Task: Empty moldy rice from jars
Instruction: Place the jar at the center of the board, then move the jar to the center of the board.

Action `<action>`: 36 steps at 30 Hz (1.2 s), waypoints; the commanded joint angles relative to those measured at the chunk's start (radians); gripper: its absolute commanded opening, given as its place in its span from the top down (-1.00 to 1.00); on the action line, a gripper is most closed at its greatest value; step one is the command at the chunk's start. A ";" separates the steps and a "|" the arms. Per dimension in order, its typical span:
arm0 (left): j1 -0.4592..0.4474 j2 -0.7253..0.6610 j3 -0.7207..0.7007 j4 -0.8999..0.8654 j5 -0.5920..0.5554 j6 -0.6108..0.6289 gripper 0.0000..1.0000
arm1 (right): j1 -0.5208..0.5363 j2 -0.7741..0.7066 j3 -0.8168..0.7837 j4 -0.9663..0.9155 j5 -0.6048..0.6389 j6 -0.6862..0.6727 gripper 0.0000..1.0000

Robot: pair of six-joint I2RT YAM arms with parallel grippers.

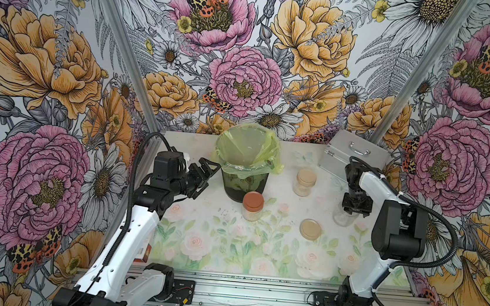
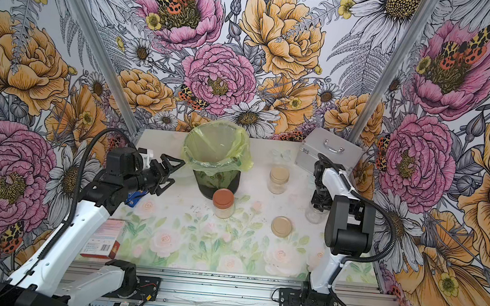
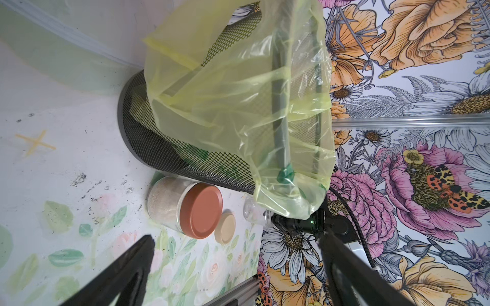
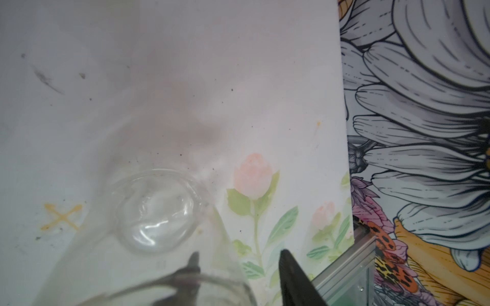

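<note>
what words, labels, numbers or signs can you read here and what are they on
"X": yellow cross drawn on the table mat.
"X": second yellow cross on the mat, beside the empty jar.
Red and white box: print too small to read.
Metal case, bin: no text visible.

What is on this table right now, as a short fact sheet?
Bin: mesh bin lined with yellow-green bag
Closed jars: red-lidded jar, beige-lidded jar, both holding rice
Open jar: clear jar, upright, empty, lidless
Lid: loose lid, beige, lying flat
Left arm: left fingers open, beside bin
Right arm: right fingers open, at clear jar's rim
</note>
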 commanded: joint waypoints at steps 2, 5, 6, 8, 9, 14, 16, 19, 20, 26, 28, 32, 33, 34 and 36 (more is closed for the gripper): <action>0.012 -0.005 -0.017 0.008 0.017 0.012 -0.98 | 0.008 -0.048 0.032 0.000 -0.029 -0.005 -0.32; 0.010 -0.010 -0.021 0.007 0.017 0.008 -0.97 | 0.007 -0.080 0.060 -0.046 -0.033 -0.009 -0.42; 0.011 -0.013 -0.021 0.007 0.016 0.008 -0.97 | 0.007 -0.091 0.068 -0.067 -0.034 -0.013 -0.43; 0.010 -0.018 -0.025 0.008 0.014 0.006 -0.97 | 0.007 -0.112 0.076 -0.099 -0.048 -0.018 -0.44; 0.010 -0.020 -0.027 0.009 0.013 0.005 -0.97 | 0.007 -0.126 0.078 -0.108 -0.059 -0.019 -0.44; 0.006 -0.027 -0.032 0.008 0.010 0.004 -0.97 | 0.009 -0.187 0.112 -0.181 -0.100 -0.028 -0.48; 0.005 -0.031 -0.033 0.008 0.012 0.004 -0.97 | 0.036 -0.224 0.152 -0.221 -0.115 -0.037 -0.63; 0.005 -0.034 -0.039 0.008 0.015 0.007 -0.97 | 0.127 -0.251 0.232 -0.286 -0.127 -0.036 -0.86; 0.002 -0.034 -0.040 0.003 0.015 0.011 -0.97 | 0.156 -0.256 0.254 -0.301 -0.134 -0.033 -0.91; 0.002 -0.040 -0.038 -0.036 0.015 0.056 -0.97 | 0.322 -0.298 0.300 -0.292 -0.265 0.043 -0.99; 0.001 -0.048 -0.044 -0.049 0.012 0.075 -0.97 | 0.382 -0.314 0.287 -0.258 -0.299 0.075 -0.99; 0.008 -0.087 -0.062 -0.072 0.001 0.106 -0.97 | 0.500 -0.357 0.224 -0.154 -0.332 0.155 -0.99; 0.012 -0.100 -0.070 -0.078 -0.002 0.111 -0.97 | 0.536 -0.368 0.202 -0.117 -0.331 0.178 -0.99; 0.016 -0.109 -0.078 -0.084 -0.001 0.116 -0.97 | 0.566 -0.376 0.179 -0.087 -0.323 0.200 -0.99; 0.039 -0.133 -0.099 -0.093 0.013 0.121 -0.97 | 0.645 -0.388 0.136 -0.017 -0.288 0.255 -0.99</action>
